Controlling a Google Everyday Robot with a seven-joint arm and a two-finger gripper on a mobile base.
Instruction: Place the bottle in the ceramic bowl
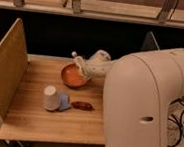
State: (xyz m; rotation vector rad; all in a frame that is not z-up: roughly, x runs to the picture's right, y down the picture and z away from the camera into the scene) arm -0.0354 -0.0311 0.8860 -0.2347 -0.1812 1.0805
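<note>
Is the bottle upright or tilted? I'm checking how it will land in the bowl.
Tilted. The bottle leans, cap up-left, over the ceramic bowl's right rim, at the gripper. Whether it touches the bowl: cannot tell.
</note>
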